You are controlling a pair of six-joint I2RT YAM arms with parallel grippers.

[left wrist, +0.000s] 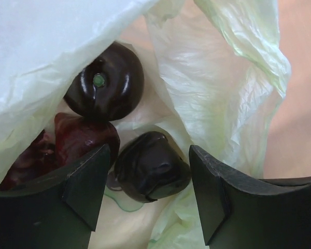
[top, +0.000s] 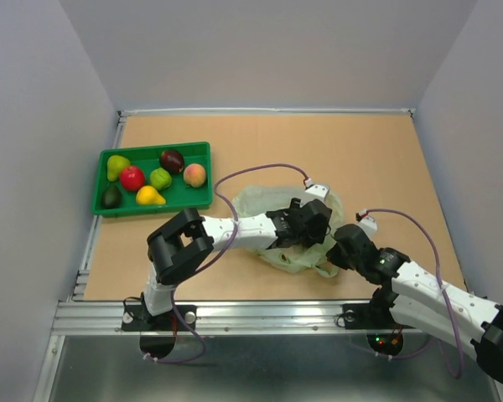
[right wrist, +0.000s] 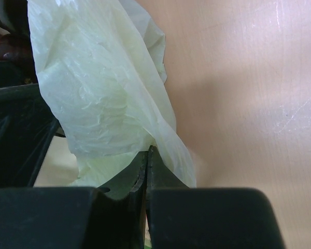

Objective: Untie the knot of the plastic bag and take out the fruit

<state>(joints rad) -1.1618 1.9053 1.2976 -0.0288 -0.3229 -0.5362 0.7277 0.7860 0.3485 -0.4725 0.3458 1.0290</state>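
Note:
The pale green plastic bag (top: 298, 251) lies mid-table, its mouth open; no knot shows. My left gripper (top: 306, 224) reaches into it, open, jaws either side of a dark purple fruit (left wrist: 151, 166) without touching. Behind that lie a second dark purple round fruit (left wrist: 108, 83) and a dark red grape bunch (left wrist: 67, 142), under the bag film (left wrist: 217, 93). My right gripper (top: 339, 251) is shut on the bag's edge (right wrist: 109, 98) at its right side, holding it up off the table.
A green tray (top: 101, 201) at the back left holds pears, a red fruit, a dark purple fruit, a peach and a dark green fruit. Purple cables arc over the table above the bag. Grey walls enclose the table.

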